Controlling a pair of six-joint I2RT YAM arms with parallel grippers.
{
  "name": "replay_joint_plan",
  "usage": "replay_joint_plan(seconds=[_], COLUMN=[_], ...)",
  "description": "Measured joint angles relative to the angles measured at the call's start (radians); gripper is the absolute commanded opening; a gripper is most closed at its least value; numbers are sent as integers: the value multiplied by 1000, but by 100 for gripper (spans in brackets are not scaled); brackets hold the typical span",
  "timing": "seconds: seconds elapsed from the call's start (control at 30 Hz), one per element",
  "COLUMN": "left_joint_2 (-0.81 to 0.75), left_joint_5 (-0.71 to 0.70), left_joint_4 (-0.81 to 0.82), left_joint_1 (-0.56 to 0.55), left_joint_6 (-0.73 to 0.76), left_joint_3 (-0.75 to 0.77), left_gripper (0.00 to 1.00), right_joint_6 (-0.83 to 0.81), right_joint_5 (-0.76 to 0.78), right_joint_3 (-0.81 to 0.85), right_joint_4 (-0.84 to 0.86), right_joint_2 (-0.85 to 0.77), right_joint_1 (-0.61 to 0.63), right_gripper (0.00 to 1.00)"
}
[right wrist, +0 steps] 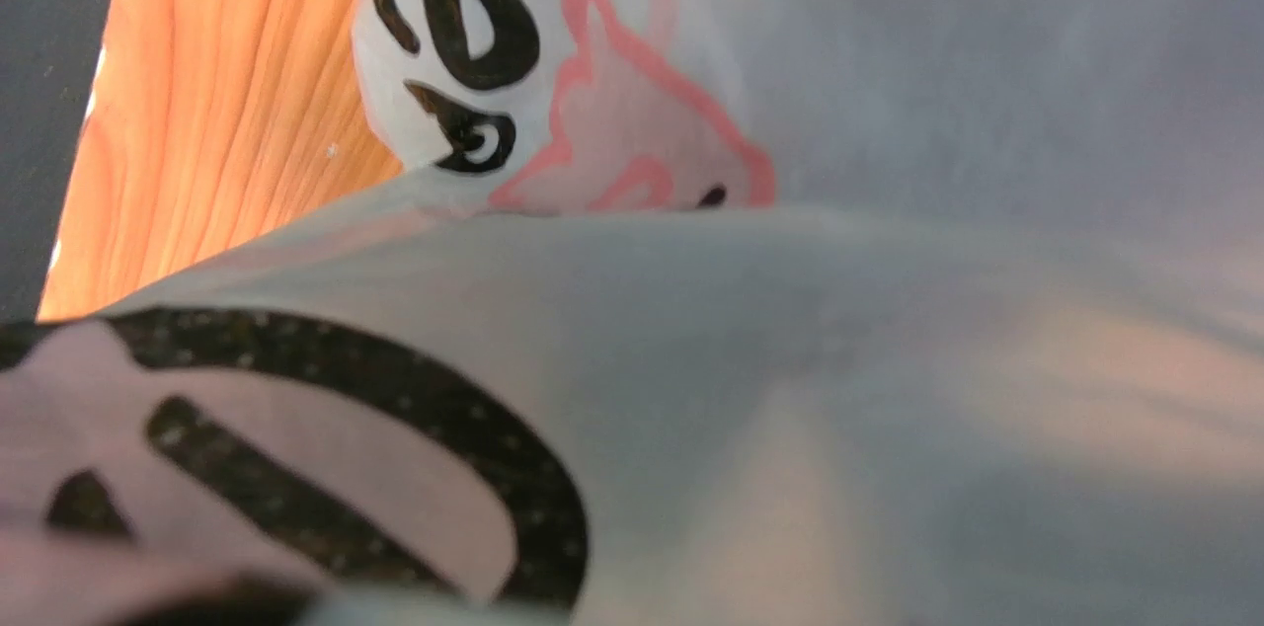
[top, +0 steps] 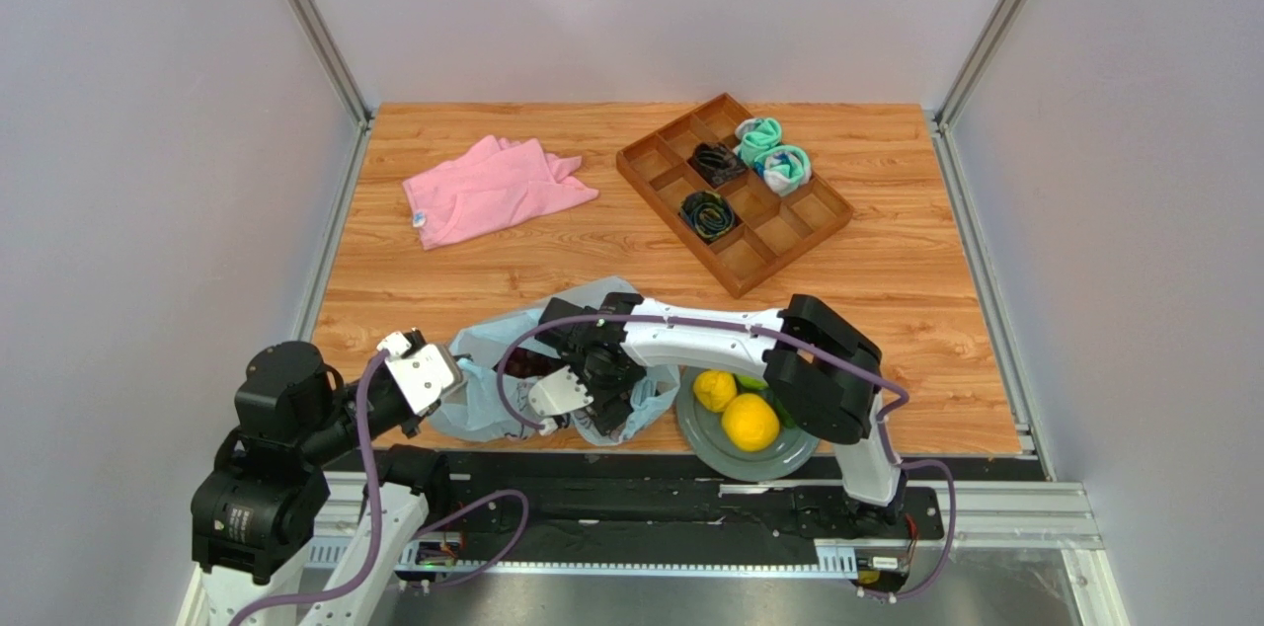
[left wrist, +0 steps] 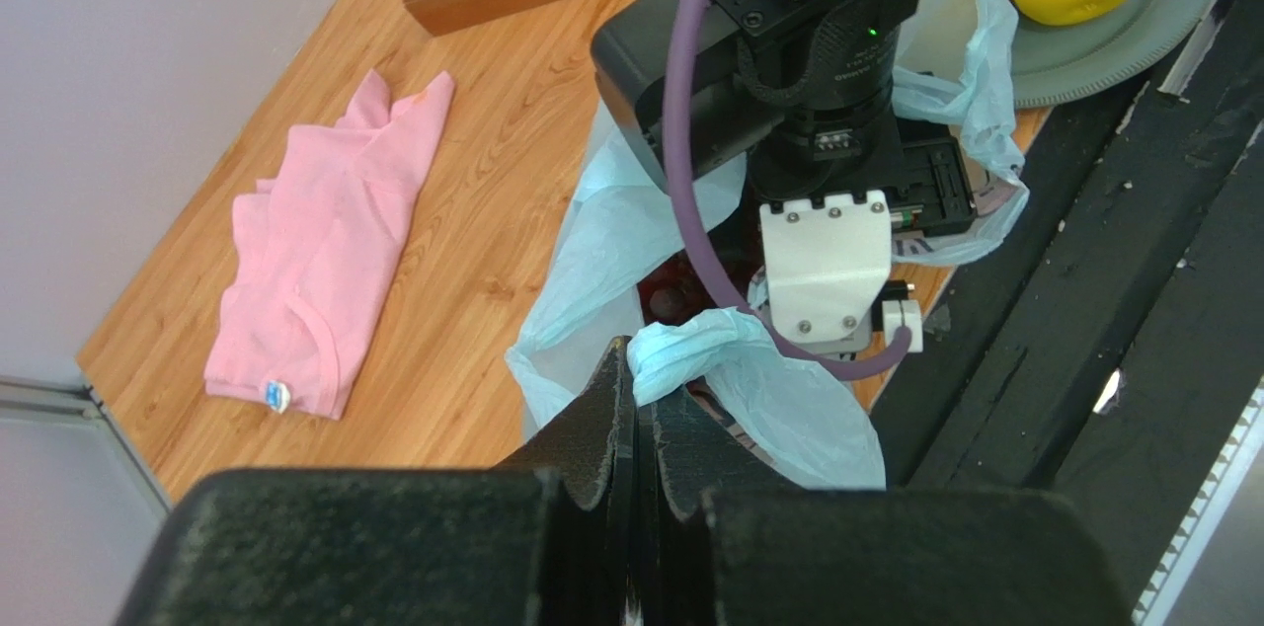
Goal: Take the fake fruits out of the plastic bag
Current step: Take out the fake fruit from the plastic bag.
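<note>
The pale-blue plastic bag lies crumpled at the table's near edge. My left gripper is shut on a bunched fold of its rim. My right gripper reaches into the bag's mouth from the right, and the film hides its fingers. The right wrist view shows mostly the bag's wall and its cartoon print. A dark red round shape shows inside the bag. Two yellow-orange fake fruits and a green one rest on a grey plate.
A pink cloth lies at the back left. A wooden compartment tray holding rolled socks stands at the back right. A black rail runs along the near edge, just below the bag and plate.
</note>
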Motion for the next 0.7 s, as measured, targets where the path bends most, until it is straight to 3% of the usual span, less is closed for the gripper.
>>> replay_joint_plan(seconds=[0.3,0.5,0.7], left_joint_2=[-19,-32,-32], left_joint_5=[5,18,33], left_joint_4=[-39,-51,-53], left_joint_1=[1,1,1], left_joint_6=[11,14,14], left_joint_3=[45,49,49], left_gripper=[0,0,0], right_joint_6=[13,17,43], right_joint_5=[-126,-177,-183], right_joint_3=[163,176,232], right_joint_4=[-205,-260,-258], right_joint_2=[-34,-68,31], right_joint_1=[-47,-70,-97], right_gripper=[97,88,82])
